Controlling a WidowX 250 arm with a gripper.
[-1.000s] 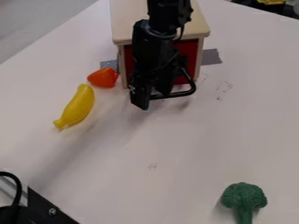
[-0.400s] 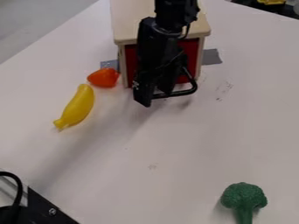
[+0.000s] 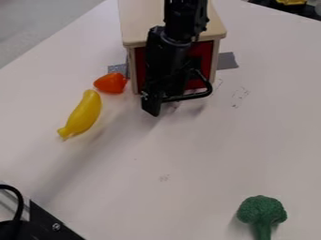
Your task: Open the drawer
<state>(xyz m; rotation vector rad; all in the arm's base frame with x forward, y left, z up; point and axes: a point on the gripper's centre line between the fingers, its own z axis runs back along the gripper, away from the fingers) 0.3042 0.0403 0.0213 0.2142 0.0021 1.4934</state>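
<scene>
Drawer (image 3: 201, 50), handle (image 3: 193, 96), banana (image 3: 84, 114), broccoli (image 3: 261, 211): one each.

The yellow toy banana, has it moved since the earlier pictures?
No, the banana keeps the same position relative to the pale wooden cabinet with red front.

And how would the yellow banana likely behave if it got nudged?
The banana looks like smooth molded plastic, so it's probably light and stiff. Its curved shape suggests it would rock or pivot rather than roll far.

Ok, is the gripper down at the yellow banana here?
No, the gripper is at the black handle of the red drawer front, and the banana lies apart from it.
</scene>
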